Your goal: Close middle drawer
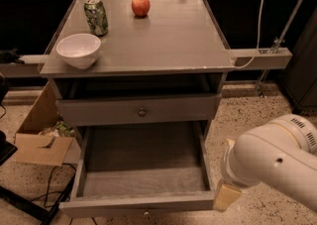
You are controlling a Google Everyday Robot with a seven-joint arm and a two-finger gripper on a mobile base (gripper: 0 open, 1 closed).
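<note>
1 drawer of the grey cabinet stands pulled far out: the middle drawer, its deep box bare inside and its low front panel at the bottom edge of the view, the small knob only just showing. Above it the upper drawer sits pushed in under the top, which bears a bowl, a can and an apple. The gripper hangs low at the right, just beside the right end of the open drawer's front panel; whether it touches the panel, I cannot tell, but it is released. By my judgement the step in hand is the approach, with 0 closing done yet. The next move calls for setting the gripper against the outer face of the front panel, nearer its middle than the corner, then a straight, level push toward the cabinet.
</note>
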